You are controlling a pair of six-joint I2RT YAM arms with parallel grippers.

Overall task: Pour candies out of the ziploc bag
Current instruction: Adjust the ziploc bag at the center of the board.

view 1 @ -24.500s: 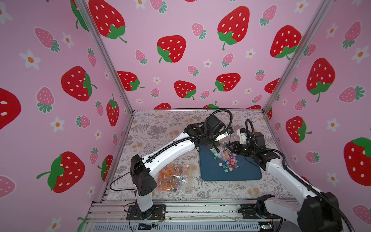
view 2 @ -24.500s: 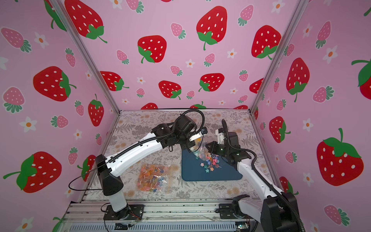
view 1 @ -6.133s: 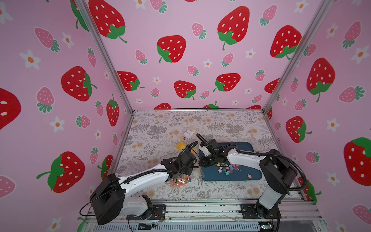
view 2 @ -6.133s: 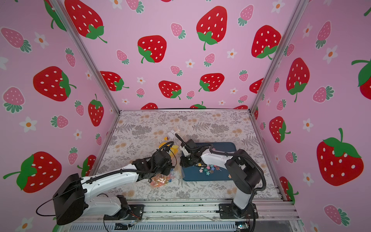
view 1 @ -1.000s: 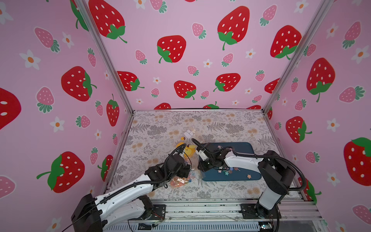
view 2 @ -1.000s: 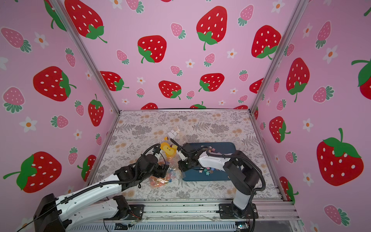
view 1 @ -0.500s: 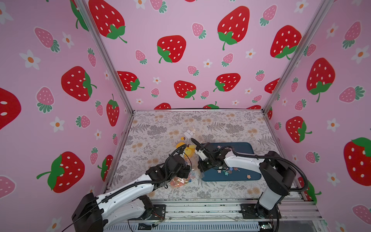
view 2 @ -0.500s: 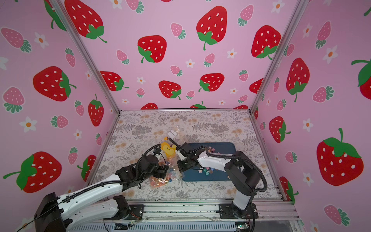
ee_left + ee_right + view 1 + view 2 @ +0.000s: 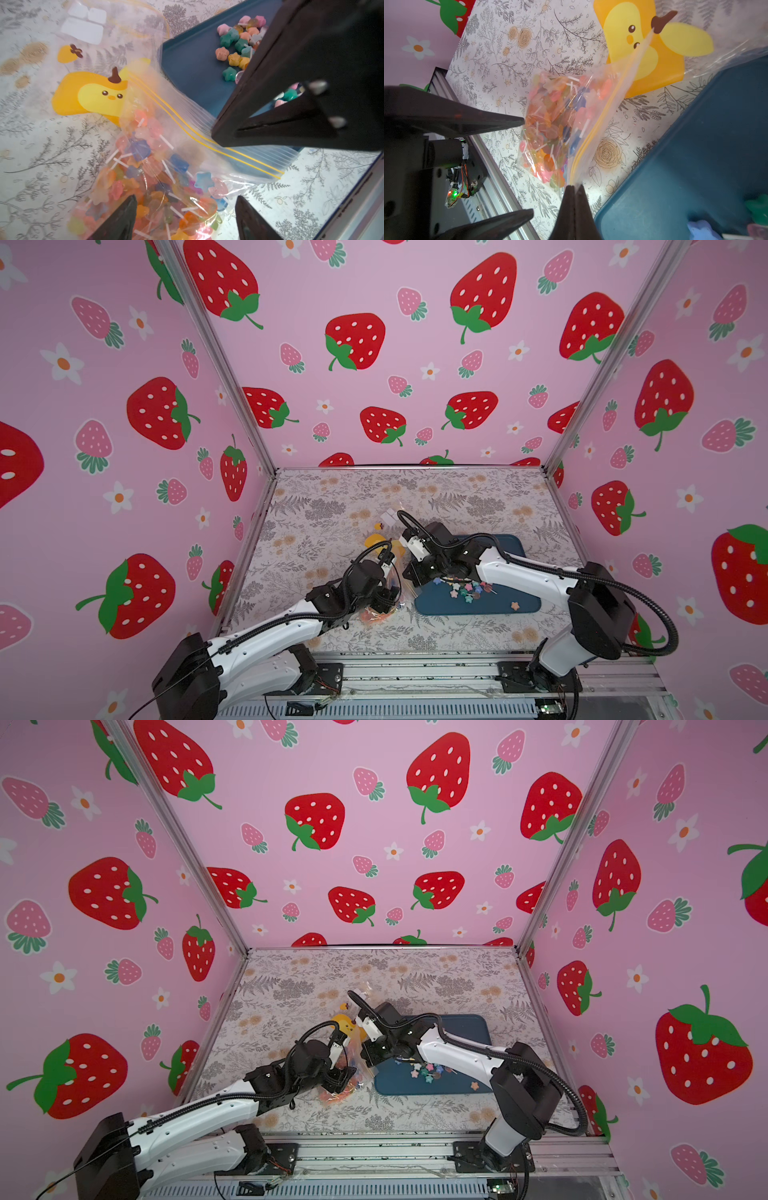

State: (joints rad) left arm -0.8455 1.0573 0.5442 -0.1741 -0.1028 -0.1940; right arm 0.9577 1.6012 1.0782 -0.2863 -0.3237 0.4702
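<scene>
Straddling the candy-filled end of the ziploc bag (image 9: 166, 162), the left gripper (image 9: 186, 202) has its two fingers well apart, one on each side of the plastic. In the right wrist view one fingertip (image 9: 512, 122) sits at the bag's edge while its partner stands clear. The candies (image 9: 145, 182), small stars and flowers plus lollipops on white sticks, are bunched in that end, away from the yellow zip strip (image 9: 187, 124). Further right, the right gripper (image 9: 574, 192) is pinched tight on the zip strip, fingers pressed together with the plastic between them, at the left edge of the blue tray (image 9: 193, 68). A loose heap of sweets (image 9: 234, 47) lies on the tray, with one stray piece (image 9: 515, 605) apart from it in a top view. Behind the held bag, a flat clear bag (image 9: 89, 95) printed with a yellow chick lies on the floral table cover (image 9: 52, 145).
</scene>
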